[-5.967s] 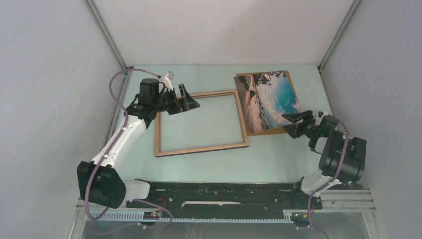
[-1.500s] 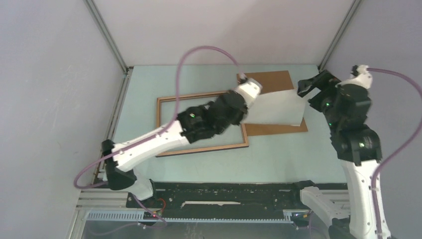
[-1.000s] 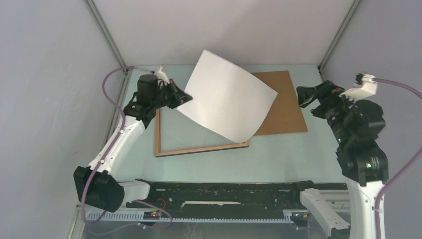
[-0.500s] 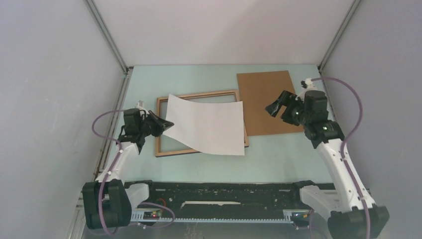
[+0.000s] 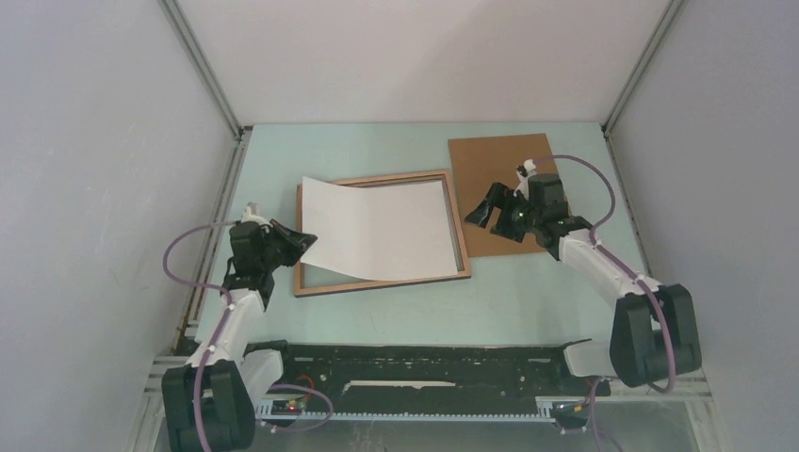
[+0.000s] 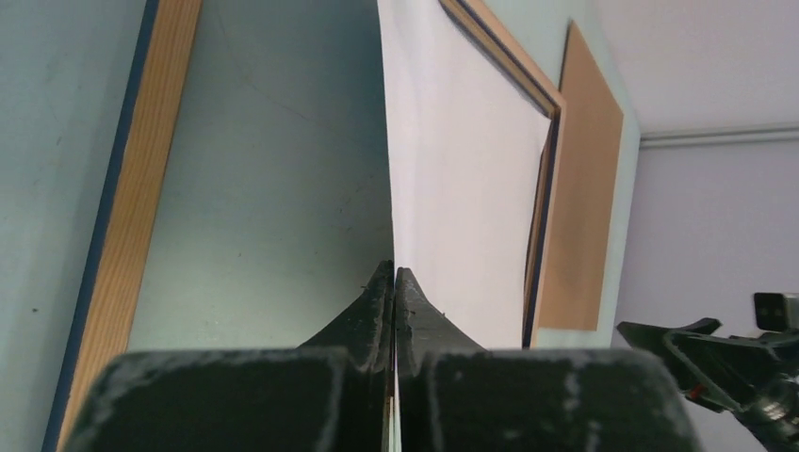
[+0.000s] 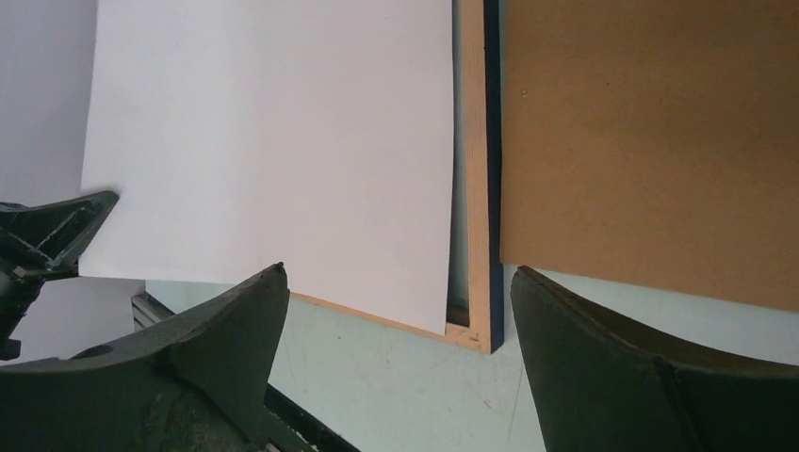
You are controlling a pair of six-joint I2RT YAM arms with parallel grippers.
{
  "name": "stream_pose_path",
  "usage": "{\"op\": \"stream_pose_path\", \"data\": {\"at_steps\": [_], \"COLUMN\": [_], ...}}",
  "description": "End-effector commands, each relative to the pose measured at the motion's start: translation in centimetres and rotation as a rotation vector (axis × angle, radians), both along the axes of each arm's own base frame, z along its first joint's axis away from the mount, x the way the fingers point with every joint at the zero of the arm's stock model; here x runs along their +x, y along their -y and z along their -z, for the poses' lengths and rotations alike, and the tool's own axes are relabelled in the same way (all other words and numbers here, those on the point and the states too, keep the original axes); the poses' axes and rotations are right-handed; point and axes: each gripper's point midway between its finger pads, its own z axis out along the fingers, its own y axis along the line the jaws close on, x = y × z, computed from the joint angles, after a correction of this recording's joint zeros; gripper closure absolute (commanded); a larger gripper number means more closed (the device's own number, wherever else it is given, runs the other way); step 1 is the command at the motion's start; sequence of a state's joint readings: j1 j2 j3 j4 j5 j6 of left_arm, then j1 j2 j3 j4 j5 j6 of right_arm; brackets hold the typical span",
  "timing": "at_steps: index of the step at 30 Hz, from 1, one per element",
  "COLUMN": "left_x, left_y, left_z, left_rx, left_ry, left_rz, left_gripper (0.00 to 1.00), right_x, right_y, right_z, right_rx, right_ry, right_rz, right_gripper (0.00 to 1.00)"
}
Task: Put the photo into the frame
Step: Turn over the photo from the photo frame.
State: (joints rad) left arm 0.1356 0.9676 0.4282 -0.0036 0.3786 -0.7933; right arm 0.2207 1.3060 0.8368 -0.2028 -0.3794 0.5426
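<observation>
Photo (image 5: 377,226) lay white side up over the frame (image 5: 377,283), its right part down inside. The left hand (image 5: 301,239) was clamped on its raised left edge. The right hand (image 5: 481,209) hovered near, spread apart. It looked nearly done: lay it flat, then let go.

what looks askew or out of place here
The photo is not seated flat in the frame: its right side lies inside the rails, white back up, while its left edge curves up, pinched in the left gripper. The right gripper is open, holding nothing.
</observation>
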Motion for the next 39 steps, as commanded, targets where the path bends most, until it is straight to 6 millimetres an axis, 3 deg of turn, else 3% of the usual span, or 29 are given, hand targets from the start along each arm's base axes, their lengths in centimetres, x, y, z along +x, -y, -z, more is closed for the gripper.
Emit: {"op": "stream_pose_path", "data": {"at_steps": [1,6,14,21,39], "left_x": [1.7,2.1,2.0,1.5,1.3], "left_y": [-1.1,-0.4,0.0,-1.0,0.9], "left_z": [-2.5,-1.3,-0.3,0.2,1.9], "left_rx": [-0.012,-0.014,-0.046,-0.046,-0.102], "left_ry": [0.146,0.112,0.096,0.110,0.083], "left_rz": [-0.080,-0.017,-0.013,-0.098,-0.093], "left_gripper": [1.00,1.00,1.00,1.00,1.00], "right_x": [2.2,3.2,3.1,3.0,2.9], "right_y": [-1.5,-2.0,-2.0,-1.7,-1.0], "right_z": [-0.4,1.4,3.3,3.7,4.3], "right_rx": [0.070,0.101,0.117,0.114,0.117], "right_ry": [0.072,0.052,0.039,0.039,0.037], "right_rz": [-0.013,-0.010,-0.001,0.011,0.043], "right_gripper": [0.05,0.07,0.09,0.09,0.09]}}
